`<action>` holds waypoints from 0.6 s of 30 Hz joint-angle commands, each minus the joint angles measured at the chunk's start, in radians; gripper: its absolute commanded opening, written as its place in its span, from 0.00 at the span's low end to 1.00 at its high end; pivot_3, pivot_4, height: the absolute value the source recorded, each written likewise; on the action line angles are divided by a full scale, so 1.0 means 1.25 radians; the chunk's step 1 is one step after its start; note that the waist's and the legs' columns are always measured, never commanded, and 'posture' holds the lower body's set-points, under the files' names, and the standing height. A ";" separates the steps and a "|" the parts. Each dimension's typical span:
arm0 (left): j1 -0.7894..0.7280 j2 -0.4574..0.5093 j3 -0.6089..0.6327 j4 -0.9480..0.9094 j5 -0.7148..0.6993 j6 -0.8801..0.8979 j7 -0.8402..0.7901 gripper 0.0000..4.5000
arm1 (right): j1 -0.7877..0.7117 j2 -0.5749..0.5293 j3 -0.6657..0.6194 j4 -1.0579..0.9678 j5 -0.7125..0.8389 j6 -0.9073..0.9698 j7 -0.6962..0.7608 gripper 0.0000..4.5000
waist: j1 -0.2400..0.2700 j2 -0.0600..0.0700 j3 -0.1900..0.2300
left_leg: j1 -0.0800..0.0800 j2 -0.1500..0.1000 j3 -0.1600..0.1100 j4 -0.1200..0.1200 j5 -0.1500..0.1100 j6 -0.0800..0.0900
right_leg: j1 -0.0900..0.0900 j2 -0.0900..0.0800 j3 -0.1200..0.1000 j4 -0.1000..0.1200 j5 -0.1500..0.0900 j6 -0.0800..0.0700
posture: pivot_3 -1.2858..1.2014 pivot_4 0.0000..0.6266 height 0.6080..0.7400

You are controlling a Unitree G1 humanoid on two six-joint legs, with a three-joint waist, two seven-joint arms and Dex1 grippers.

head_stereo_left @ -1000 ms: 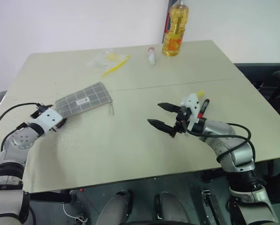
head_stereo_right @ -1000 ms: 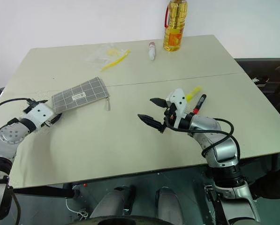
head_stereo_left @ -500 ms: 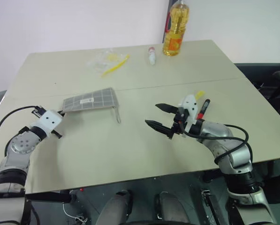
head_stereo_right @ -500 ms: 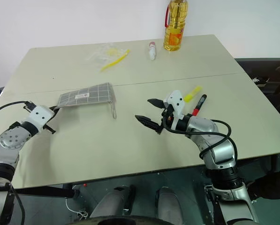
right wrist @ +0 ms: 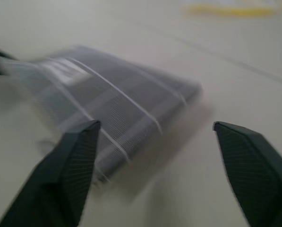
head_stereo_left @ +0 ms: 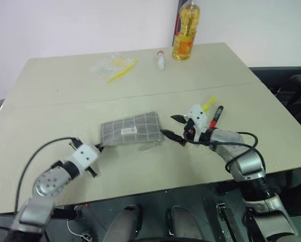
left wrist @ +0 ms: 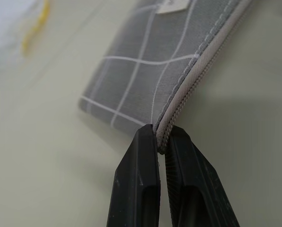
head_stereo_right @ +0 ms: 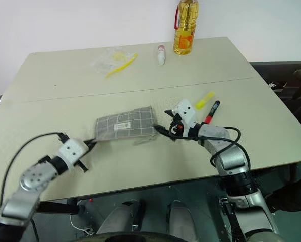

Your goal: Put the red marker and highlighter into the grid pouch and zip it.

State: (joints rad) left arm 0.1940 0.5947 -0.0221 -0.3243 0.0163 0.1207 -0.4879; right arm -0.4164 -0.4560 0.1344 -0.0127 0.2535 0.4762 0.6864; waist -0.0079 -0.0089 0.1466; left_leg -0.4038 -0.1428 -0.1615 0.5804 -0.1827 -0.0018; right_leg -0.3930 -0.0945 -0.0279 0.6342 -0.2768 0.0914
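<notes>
One grid pouch (head_stereo_left: 131,131), red marker (head_stereo_left: 218,115), highlighter (head_stereo_left: 208,104), oil bottle (head_stereo_left: 184,31).

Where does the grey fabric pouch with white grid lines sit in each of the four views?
Left eye view: grey grid-lined fabric pouch at table centre, between both grippers.
Right eye view: just left of centre.
Left wrist view: running up from the shut left gripper, which pinches its zipper-edge corner.
Right wrist view: blurred, ahead of the open right gripper, towards one finger.
Shared landmark: its small white label.
</notes>
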 commanded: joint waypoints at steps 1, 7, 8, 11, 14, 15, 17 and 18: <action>0.016 -0.024 -0.018 -0.113 -0.021 0.083 -0.003 0.18 | -0.040 -0.001 0.026 0.014 -0.052 0.011 -0.022 0.48 | 0.000 0.000 0.000 | 0.000 0.000 0.000 0.000 0.000 0.000 | 0.000 0.000 0.000 0.000 0.000 0.000 | 0.52 0.24 1.00; 0.012 0.001 0.011 -0.158 -0.049 0.115 -0.054 0.81 | -0.065 0.017 0.071 0.036 -0.128 -0.006 -0.053 0.00 | -0.001 0.000 0.000 | 0.000 0.001 0.000 0.000 0.000 0.000 | 0.000 0.001 0.000 0.000 0.000 0.000 | 0.52 0.24 1.00; 0.014 0.022 0.027 -0.155 -0.059 0.102 -0.078 0.81 | -0.070 0.023 0.080 0.040 -0.139 -0.007 -0.058 0.00 | -0.002 0.000 0.000 | 0.000 0.001 0.000 0.000 0.000 0.000 | 0.000 0.001 0.000 0.000 0.000 -0.001 | 0.52 0.24 1.00; 0.005 0.085 0.092 -0.111 -0.073 0.033 -0.127 0.81 | -0.085 0.034 0.106 0.067 -0.182 -0.030 -0.072 0.00 | -0.002 0.001 0.000 | 0.000 0.001 0.000 0.000 0.000 0.000 | -0.001 0.001 0.000 0.000 -0.001 -0.001 | 0.52 0.24 1.00; -0.006 0.145 0.112 -0.047 -0.042 -0.060 -0.161 0.81 | -0.099 0.049 0.104 0.096 -0.201 -0.038 -0.088 0.00 | -0.001 0.001 0.001 | 0.000 0.001 0.000 0.000 0.000 0.000 | -0.003 0.001 0.000 0.000 -0.001 -0.002 | 0.52 0.24 1.00; -0.009 0.169 0.111 -0.018 -0.027 -0.107 -0.176 0.81 | -0.105 0.052 0.105 0.107 -0.209 -0.045 -0.092 0.00 | -0.001 0.001 0.001 | 0.000 0.001 0.000 0.000 0.000 0.000 | -0.003 0.001 0.000 0.000 -0.001 -0.002 | 0.52 0.24 1.00; -0.023 0.200 0.104 0.038 0.002 -0.185 -0.187 0.81 | -0.114 0.059 0.106 0.127 -0.221 -0.055 -0.097 0.00 | -0.001 0.001 0.001 | 0.000 0.001 0.000 0.000 0.000 0.000 | -0.003 0.001 0.000 -0.001 -0.001 -0.002 | 0.52 0.24 1.00; -0.037 0.213 0.094 0.068 0.016 -0.217 -0.194 0.81 | -0.120 0.064 0.106 0.138 -0.226 -0.059 -0.100 0.00 | -0.001 0.001 0.001 | 0.000 0.001 0.000 0.000 0.000 0.000 | -0.003 0.001 0.000 -0.001 -0.001 -0.002 | 0.52 0.24 1.00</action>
State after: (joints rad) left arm 0.1700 0.8402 0.0967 -0.2706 0.0052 -0.0709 -0.7174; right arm -0.5409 -0.3858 0.2710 0.1614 -0.0164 0.4275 0.5732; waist -0.0093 -0.0075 0.1474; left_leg -0.4037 -0.1422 -0.1615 0.5799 -0.1828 -0.0021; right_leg -0.3965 -0.0937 -0.0279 0.6329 -0.2778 0.0891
